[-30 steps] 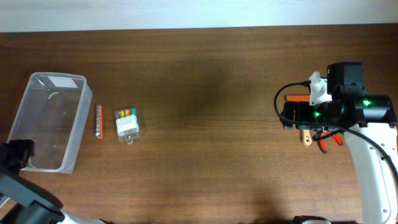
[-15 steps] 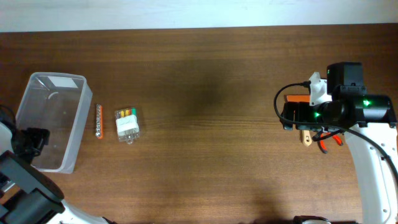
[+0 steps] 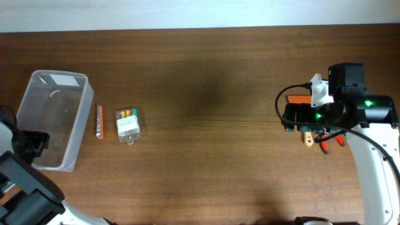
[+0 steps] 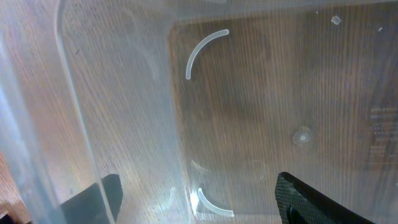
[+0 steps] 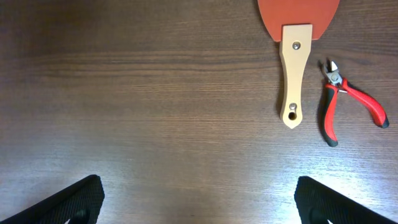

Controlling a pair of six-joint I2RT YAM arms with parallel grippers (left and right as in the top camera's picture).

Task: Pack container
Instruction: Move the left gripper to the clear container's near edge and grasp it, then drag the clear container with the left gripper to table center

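The container (image 3: 62,100) is a clear rectangular tub at the table's left end, and it is empty. My left gripper (image 3: 30,144) is at its near left corner. In the left wrist view the container (image 4: 124,93) fills the frame. The left gripper (image 4: 199,190) is open there, with one finger seen through the clear side wall and the other over the tub's floor. My right gripper (image 3: 299,117) hovers over the table's right end. It is open and empty in the right wrist view (image 5: 199,186).
An orange strip of small metal sockets and a small clear case of colour-topped tools lie just right of the tub. A spatula with an orange-red blade and wooden handle (image 5: 295,81) and red-handled cutters (image 5: 348,102) lie by the right gripper.
My left gripper has moved up and right to the tub's near left corner. The tub's near end has shifted slightly to the right. The right arm has not moved.
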